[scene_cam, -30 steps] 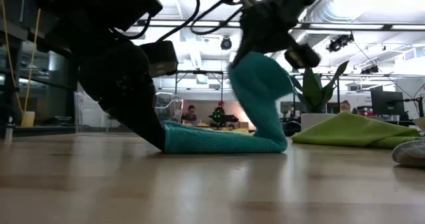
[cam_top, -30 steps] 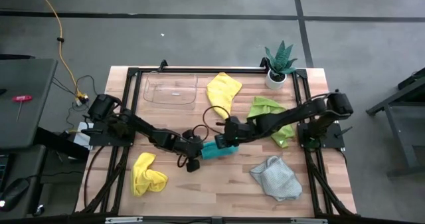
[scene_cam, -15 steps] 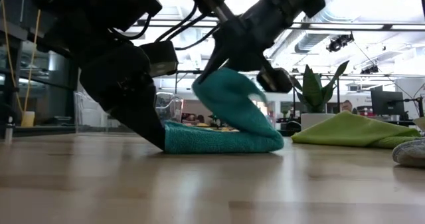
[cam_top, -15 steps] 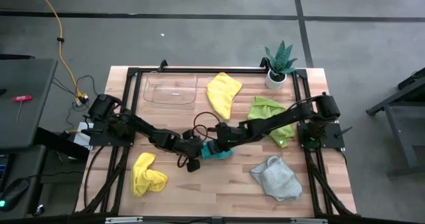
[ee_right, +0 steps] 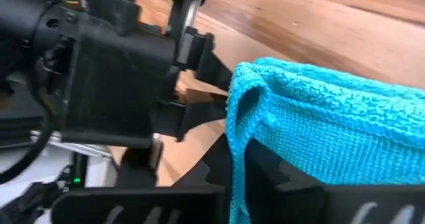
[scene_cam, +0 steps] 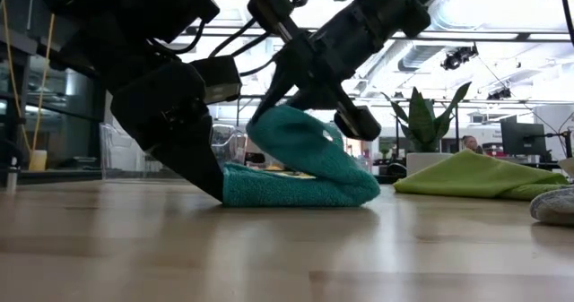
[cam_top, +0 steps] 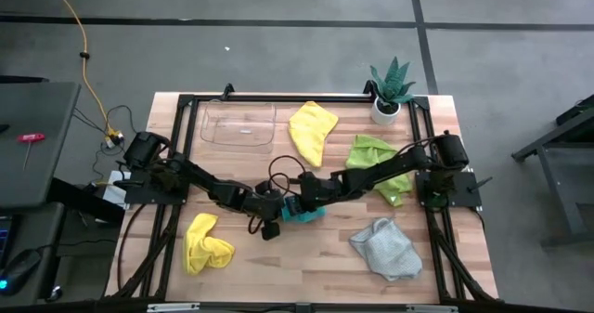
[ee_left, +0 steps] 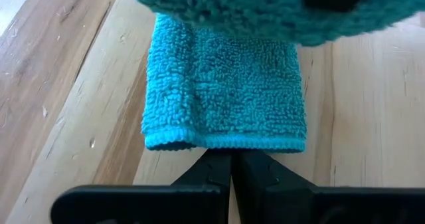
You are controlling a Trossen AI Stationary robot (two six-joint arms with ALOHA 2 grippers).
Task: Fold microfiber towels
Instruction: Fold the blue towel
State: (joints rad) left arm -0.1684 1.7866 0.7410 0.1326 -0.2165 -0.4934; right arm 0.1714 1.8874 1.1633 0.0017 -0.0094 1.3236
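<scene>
A teal-blue towel (cam_top: 304, 214) lies mid-table, doubled over on itself (scene_cam: 305, 163). My left gripper (cam_top: 271, 213) stands shut at its left end, fingertips down at the table (ee_left: 232, 163). My right gripper (cam_top: 297, 200) is shut on the towel's upper flap (scene_cam: 291, 132), low over the lower layer. A yellow towel (cam_top: 313, 130), a lime green towel (cam_top: 379, 160), a light grey towel (cam_top: 385, 248) and a second yellow towel (cam_top: 206, 243) lie crumpled on the table. My left gripper's shut fingertips meet the hemmed left end (ee_left: 226, 144) of the towel's bottom layer, slanting down from the table's left. That end lies flat on the table. Whether the tips pinch the hem or only press against it cannot be told. My right gripper pinches the towel's free end (ee_right: 240, 127) between its two fingers, coming from the table's right and slanting down. The cloth bulges out of the fingers. The held flap arches slack over the bottom layer, whose fold (scene_cam: 363, 190) rests on the table.
A clear plastic tray (cam_top: 239, 125) sits at the far left and a potted plant (cam_top: 390, 90) at the far right corner. The green towel (scene_cam: 466, 176) and grey towel (scene_cam: 556, 205) lie right of the work. Bare wood lies along the near edge.
My right gripper has gone toward the table's left and down with the towel's free end. The flap, upright a second ago, is now laid over toward the left end, low above the bottom layer. The bottom layer and my left gripper have stayed in place.
</scene>
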